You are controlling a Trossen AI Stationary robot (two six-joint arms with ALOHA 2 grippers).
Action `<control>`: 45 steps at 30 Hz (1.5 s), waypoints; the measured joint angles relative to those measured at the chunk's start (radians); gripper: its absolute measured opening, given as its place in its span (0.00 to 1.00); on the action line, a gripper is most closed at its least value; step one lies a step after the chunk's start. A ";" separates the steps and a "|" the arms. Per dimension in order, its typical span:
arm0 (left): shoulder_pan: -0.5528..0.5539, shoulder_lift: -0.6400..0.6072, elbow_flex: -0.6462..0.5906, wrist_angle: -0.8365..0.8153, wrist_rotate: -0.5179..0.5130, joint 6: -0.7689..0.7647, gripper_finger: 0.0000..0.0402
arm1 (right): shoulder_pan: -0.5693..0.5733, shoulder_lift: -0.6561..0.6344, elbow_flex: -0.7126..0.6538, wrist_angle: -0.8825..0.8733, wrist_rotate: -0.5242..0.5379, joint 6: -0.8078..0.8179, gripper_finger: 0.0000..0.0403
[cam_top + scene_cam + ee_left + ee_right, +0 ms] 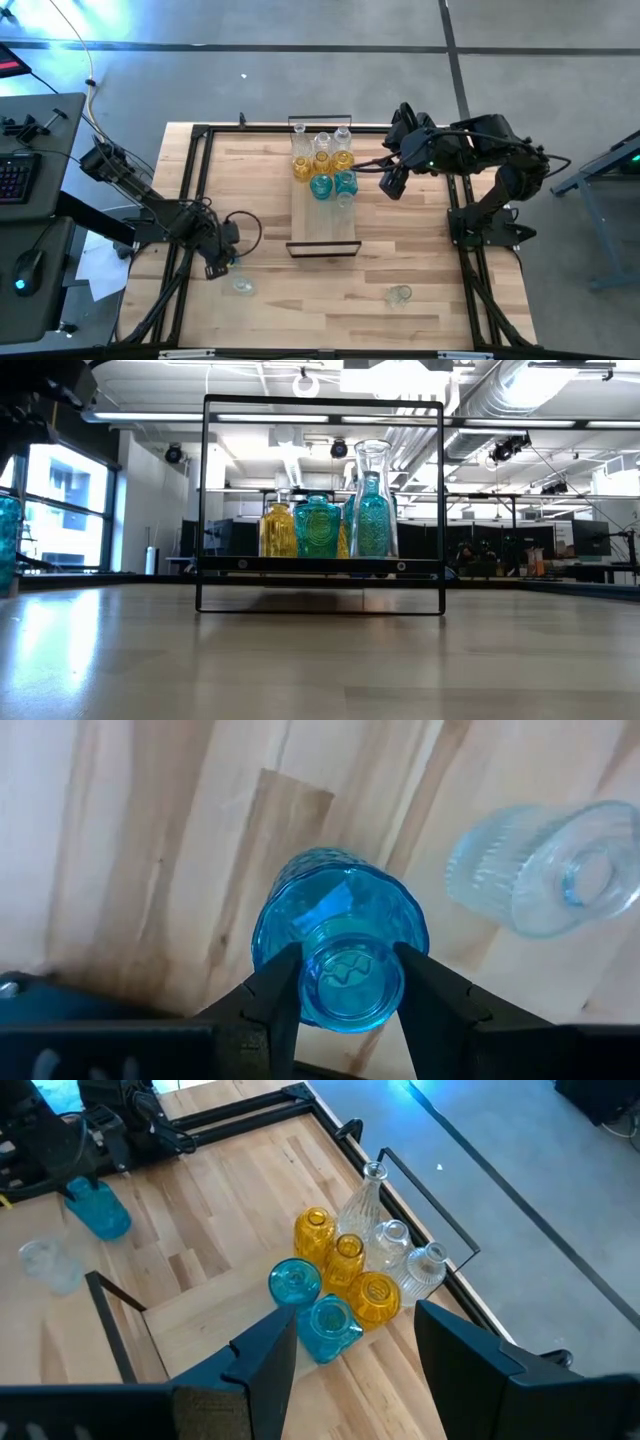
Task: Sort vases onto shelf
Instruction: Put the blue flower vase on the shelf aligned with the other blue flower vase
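Note:
My left gripper point(220, 266) is near the table's left near corner, pointing down and shut on a teal-blue vase point(340, 935), which also shows in the right wrist view point(100, 1210). Beside it a clear vase point(545, 870) stands upright on the table. Several clear, yellow and teal vases point(322, 160) stand together on the far end of the shelf point(322, 225). My right gripper point(355, 1315) hangs open, high over the table to the right of the shelf's far end, with nothing between its fingers. My left gripper pinches the teal-blue vase just below its mouth, at the neck point(305, 990), between its two fingers. The fingers come from above, pointing down. The vase tilts below them. I cannot tell whether its base rests on the table or hangs just above it.
A second clear vase point(399, 295) lies on its side near the table's near edge, right of the shelf. The near half of the shelf board is bare. Black frame rails point(190, 180) run along the table's left and right sides.

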State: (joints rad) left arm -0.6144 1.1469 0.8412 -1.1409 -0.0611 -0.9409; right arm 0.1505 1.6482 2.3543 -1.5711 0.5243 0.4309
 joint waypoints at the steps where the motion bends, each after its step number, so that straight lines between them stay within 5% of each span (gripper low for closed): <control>1: 0.000 0.000 0.001 -0.008 -0.001 0.000 0.31 | 0.000 0.000 0.000 0.000 0.000 -0.002 0.46; 10: 0.059 -0.001 0.050 -0.032 -0.056 0.033 0.31 | 0.000 0.000 0.000 0.000 0.000 -0.005 0.46; 26: 0.386 -0.002 0.128 -0.050 -0.184 0.342 0.31 | 0.000 0.000 0.000 0.000 -0.002 -0.005 0.46; 38: 0.638 -0.002 0.128 0.146 -0.174 0.546 0.31 | 0.000 0.000 0.000 0.000 -0.008 -0.013 0.46; 45: 0.759 0.002 0.128 0.232 -0.079 0.612 0.31 | 0.000 0.000 0.000 0.000 -0.008 -0.013 0.46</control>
State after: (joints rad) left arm 0.1445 1.1486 0.9688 -0.9087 -0.1403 -0.3286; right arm 0.1505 1.6482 2.3543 -1.5711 0.5159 0.4179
